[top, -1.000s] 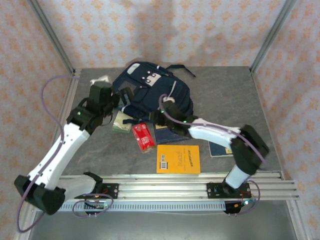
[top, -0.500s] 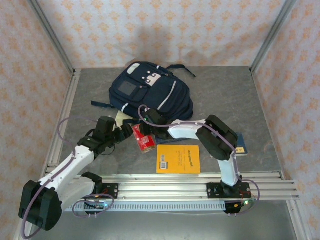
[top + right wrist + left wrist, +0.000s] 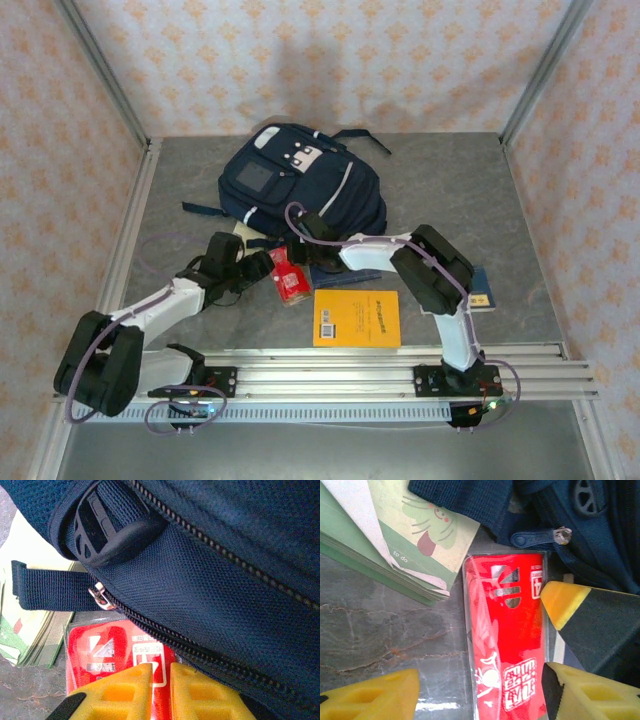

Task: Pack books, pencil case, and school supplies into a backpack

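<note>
Now the left gripper (image 3: 480, 695), jaws released, straddles the red packet (image 3: 505, 630), the right gripper (image 3: 160, 685) nearly clenched beside it; next, likely close and carry to the backpack (image 3: 300, 180).

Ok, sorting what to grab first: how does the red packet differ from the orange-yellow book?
The red packet is small and narrow; the orange-yellow book is much larger. The packet is glossy and lies against the backpack; the book bears a barcode and lies apart. Both lie flat on the table.

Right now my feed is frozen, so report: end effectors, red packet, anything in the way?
Left end effector open, straddling flat red plastic packet. Right end effector nearly shut, at same packet's far end. Navy fabric backpack edge crowds it.
</note>
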`<act>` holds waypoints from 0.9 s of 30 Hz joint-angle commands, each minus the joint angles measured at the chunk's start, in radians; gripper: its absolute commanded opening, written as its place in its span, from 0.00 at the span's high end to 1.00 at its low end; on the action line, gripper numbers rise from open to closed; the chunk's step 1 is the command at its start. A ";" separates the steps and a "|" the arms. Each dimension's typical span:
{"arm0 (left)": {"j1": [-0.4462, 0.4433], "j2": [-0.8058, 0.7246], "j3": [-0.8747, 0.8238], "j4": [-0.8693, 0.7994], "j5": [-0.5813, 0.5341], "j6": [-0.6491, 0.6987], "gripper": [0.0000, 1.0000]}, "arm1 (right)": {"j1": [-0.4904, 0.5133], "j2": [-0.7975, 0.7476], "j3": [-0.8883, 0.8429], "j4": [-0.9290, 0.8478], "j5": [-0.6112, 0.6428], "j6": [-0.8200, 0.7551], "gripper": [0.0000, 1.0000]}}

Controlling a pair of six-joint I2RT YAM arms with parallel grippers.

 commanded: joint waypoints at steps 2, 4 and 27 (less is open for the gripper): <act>0.006 0.082 0.033 0.034 -0.028 0.021 0.37 | -0.005 0.042 0.025 -0.027 -0.055 0.017 0.87; 0.006 0.128 0.036 0.070 -0.019 0.014 0.38 | -0.005 0.047 0.022 -0.010 -0.087 0.023 0.89; 0.009 0.154 0.026 0.255 0.073 -0.023 0.41 | -0.018 0.127 0.063 -0.009 -0.222 0.083 0.92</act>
